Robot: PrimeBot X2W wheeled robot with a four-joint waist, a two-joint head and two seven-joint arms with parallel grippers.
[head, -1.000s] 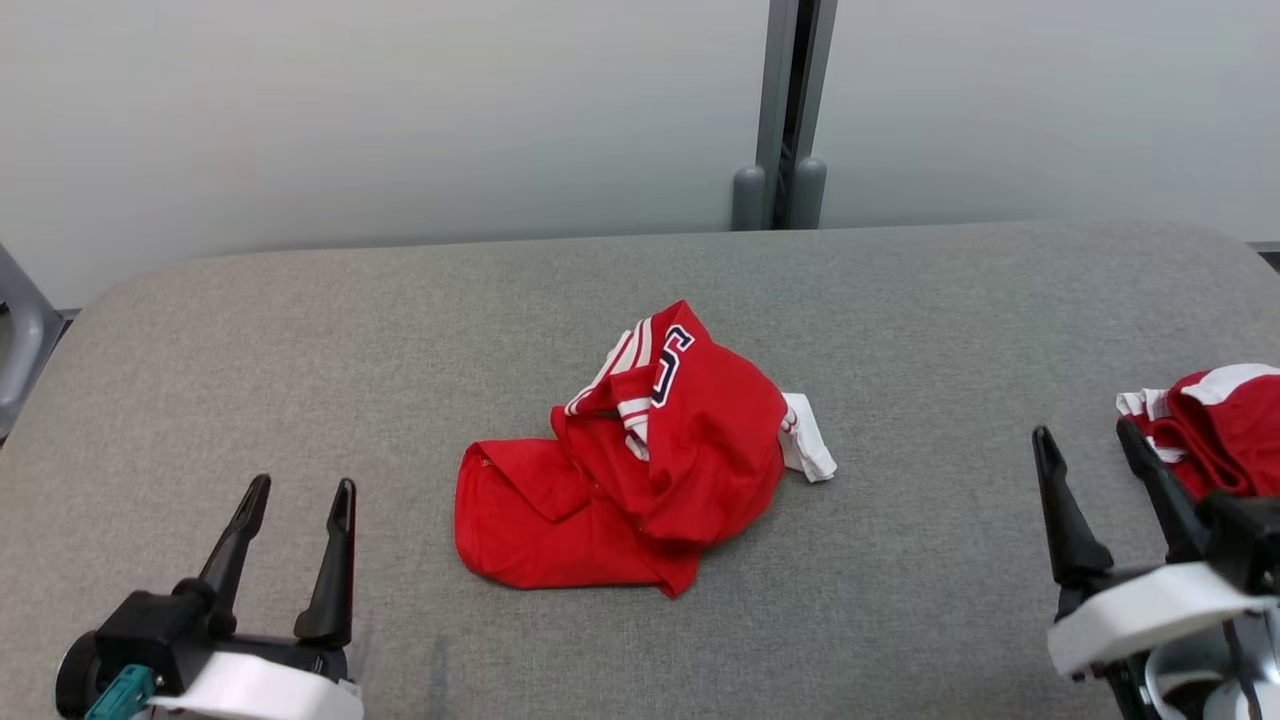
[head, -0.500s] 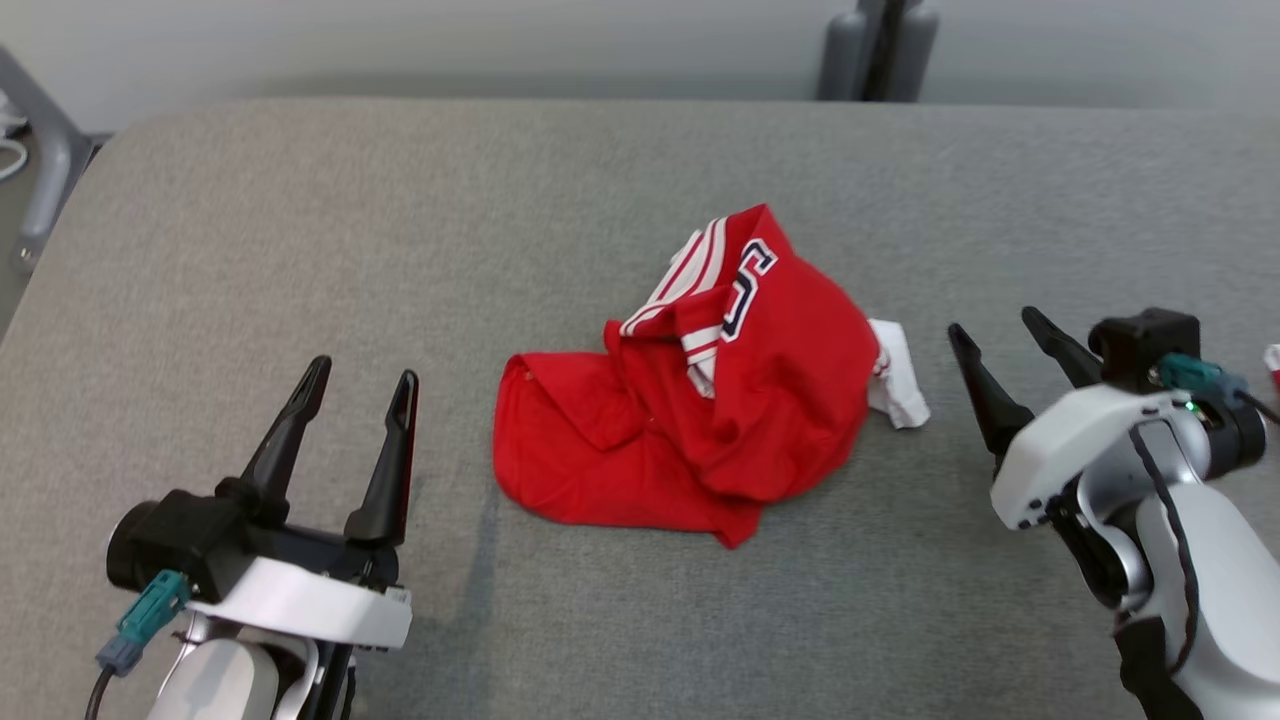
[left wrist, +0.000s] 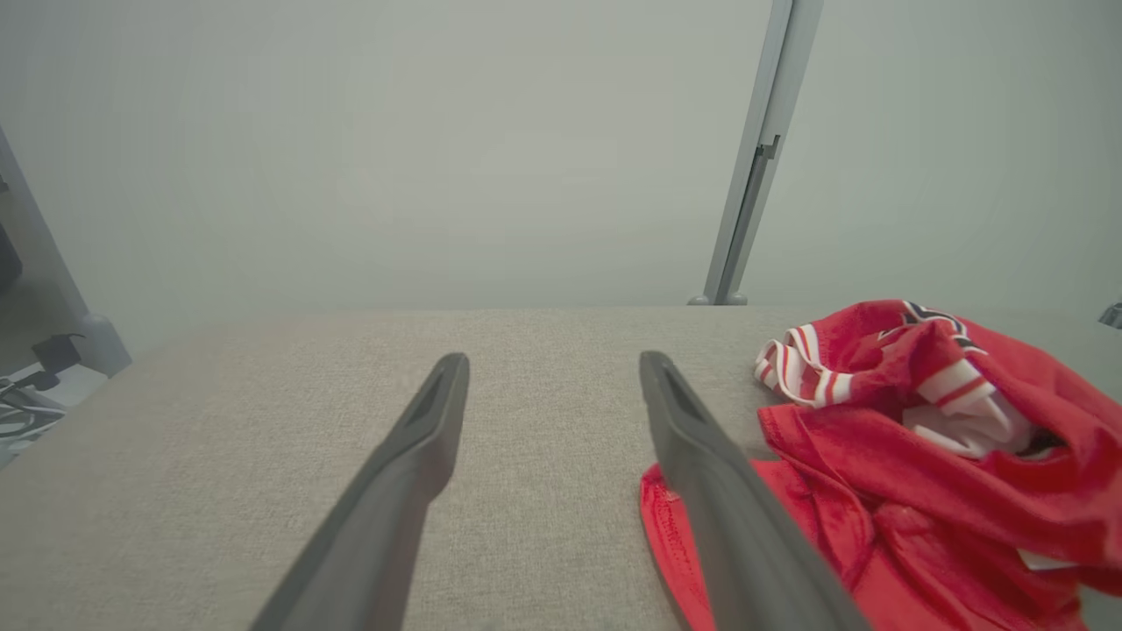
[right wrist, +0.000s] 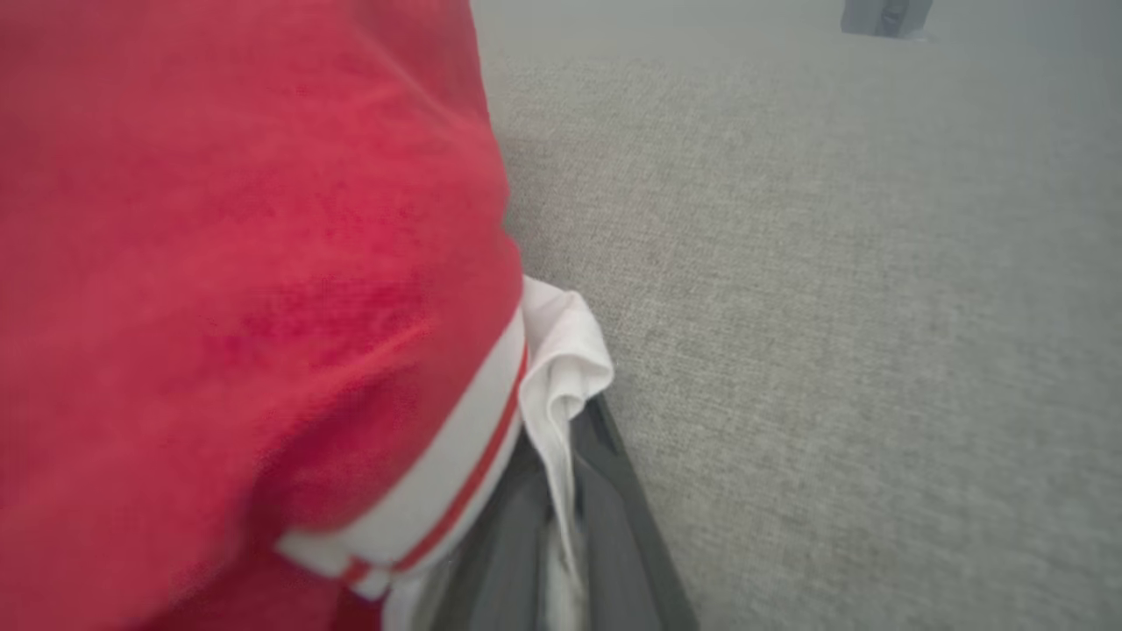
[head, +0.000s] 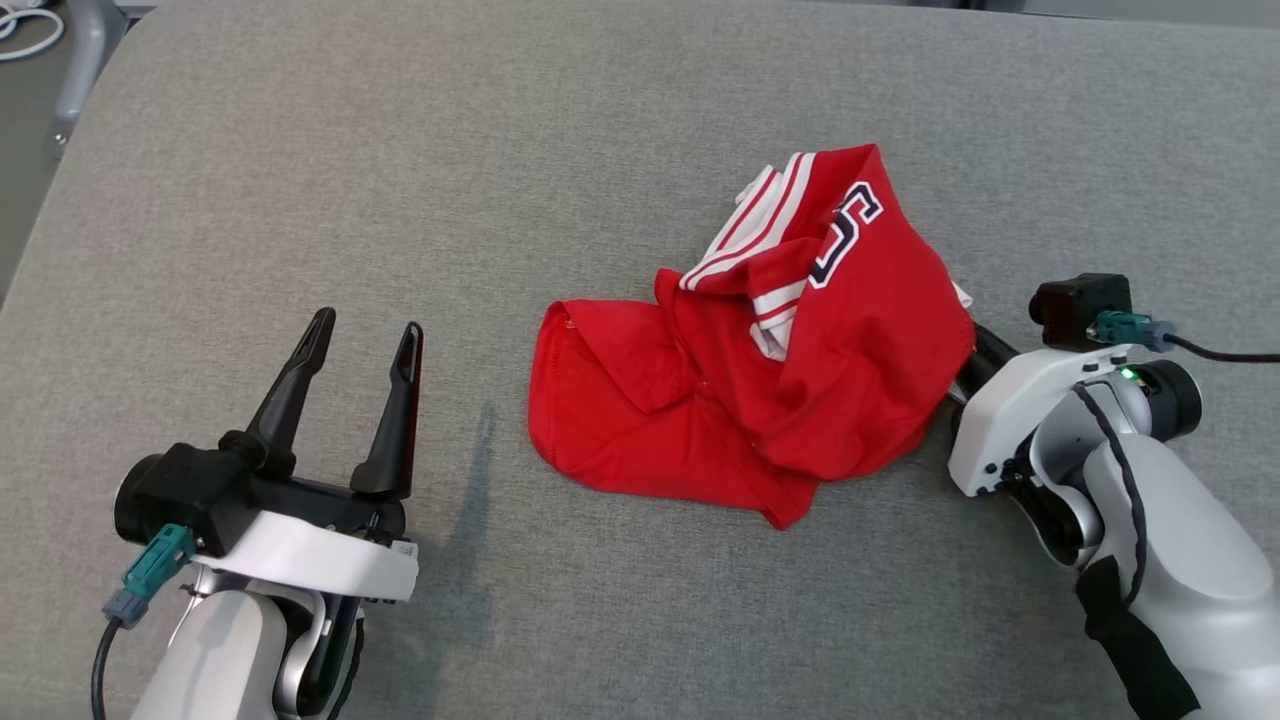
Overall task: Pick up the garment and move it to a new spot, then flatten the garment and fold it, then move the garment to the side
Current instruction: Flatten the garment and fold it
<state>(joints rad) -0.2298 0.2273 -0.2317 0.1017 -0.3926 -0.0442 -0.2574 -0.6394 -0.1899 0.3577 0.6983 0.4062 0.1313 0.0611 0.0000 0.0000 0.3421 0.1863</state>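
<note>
One red garment (head: pixel 800 400) lay crumpled; the right gripper (right wrist: pixel 574 464) clamped white trim at its right edge, the left gripper (head: pixel 367 325) stood spread, well left of it.

Falls bright, even and diffuse from overhead. Throws a soft grey shadow on the tabletop (head: pixel 300 150) between the left hand (head: pixel 368 322) and the red garment (head: pixel 860 380). Reads crisp across the head view. Blurs red fabric and dark fingers (right wrist: pixel 614 526) close to the lens in the right wrist view; turns the wall (left wrist: pixel 351 131) milky and low-contrast in the left wrist view.
</note>
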